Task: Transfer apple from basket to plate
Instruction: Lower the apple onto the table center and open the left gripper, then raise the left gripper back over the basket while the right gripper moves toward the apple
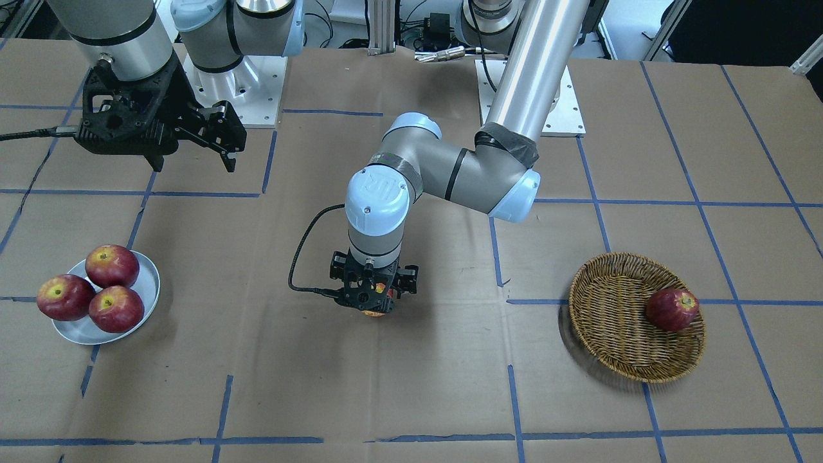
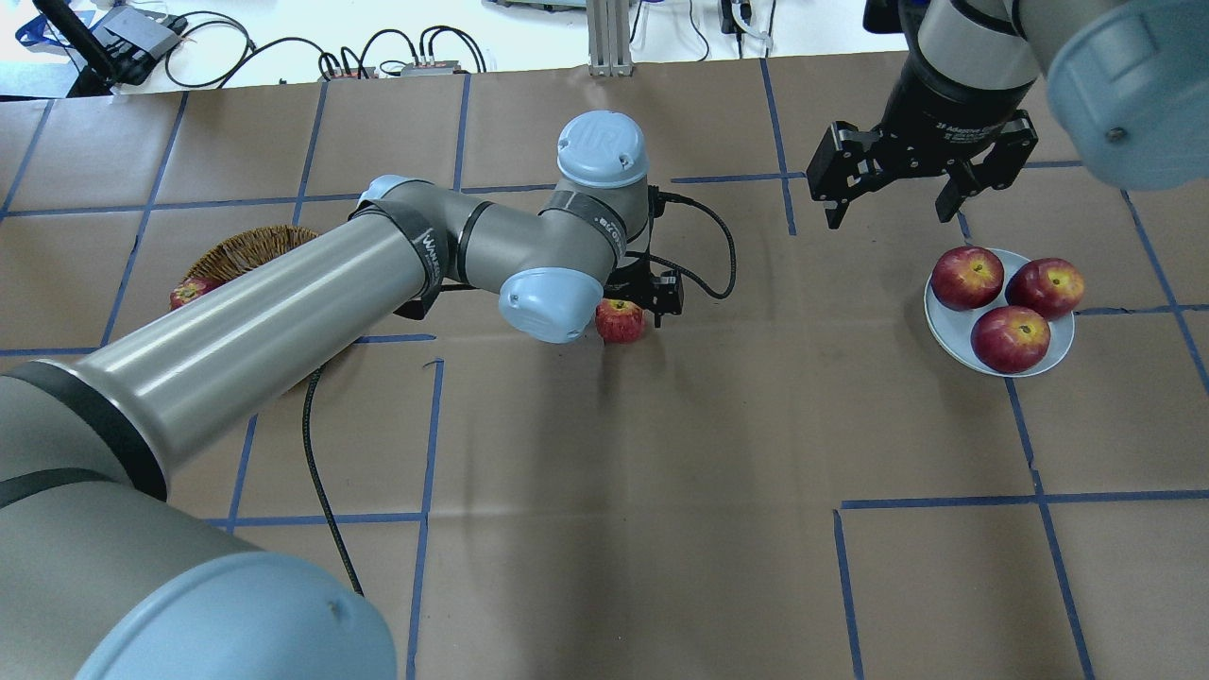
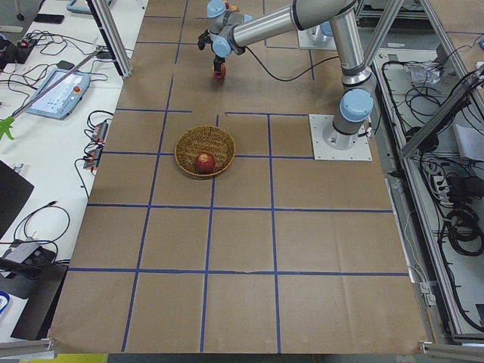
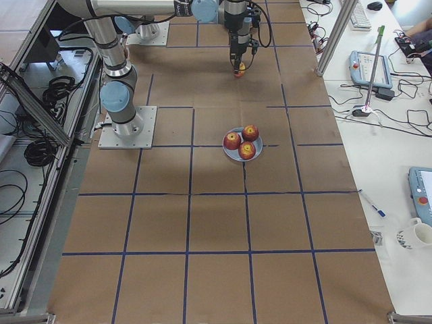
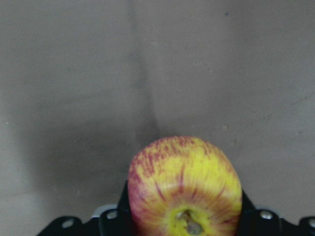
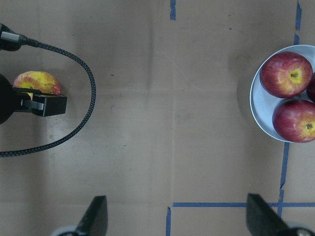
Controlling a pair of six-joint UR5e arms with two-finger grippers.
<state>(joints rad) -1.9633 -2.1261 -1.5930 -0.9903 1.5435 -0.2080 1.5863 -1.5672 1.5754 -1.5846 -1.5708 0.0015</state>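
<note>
Brown paper taped in blue squares covers the counter. From the front, the left wrist hides all but a sliver of the apple. From overhead, the left arm covers most of the basket, where one red apple lies. Left jaws open around the apple mid-counter, well apart from basket and plate; it seems to touch the paper, though that is unclear. Right jaws hang wide open and empty near the plate, which carries three red apples.
</note>
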